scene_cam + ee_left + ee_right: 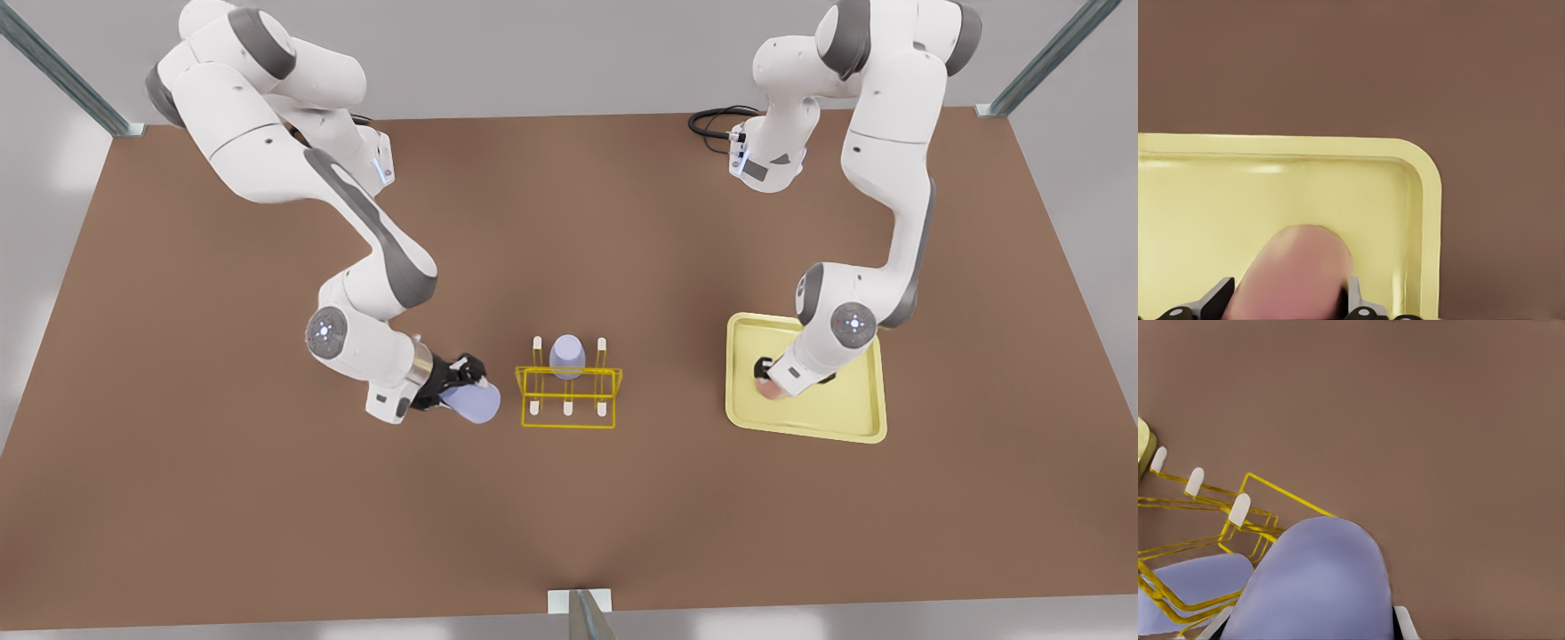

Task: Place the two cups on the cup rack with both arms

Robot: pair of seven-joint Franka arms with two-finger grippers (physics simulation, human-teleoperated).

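A lavender-blue cup [566, 356] sits upside down on a back peg of the yellow wire cup rack [569, 420]. My right gripper [462, 384], on the arm at the front view's left, is shut on a second lavender-blue cup [474, 405], tilted just beside the rack's left end. The right wrist view shows this held cup [1318, 587] close to the rack [1265, 497] and the racked cup [1198, 583]. My left gripper [770, 377], at the front view's right, is shut on the salmon pink cup [1295, 273], low over the tray, with a finger [1355, 300] on each side.
The pale-yellow rimmed tray [853, 418] lies on the brown table at the front view's right; its corner rim [1425, 180] is near the pink cup. A black cable [711, 120] lies at the table's back edge. Metal frame posts stand at the table's corners.
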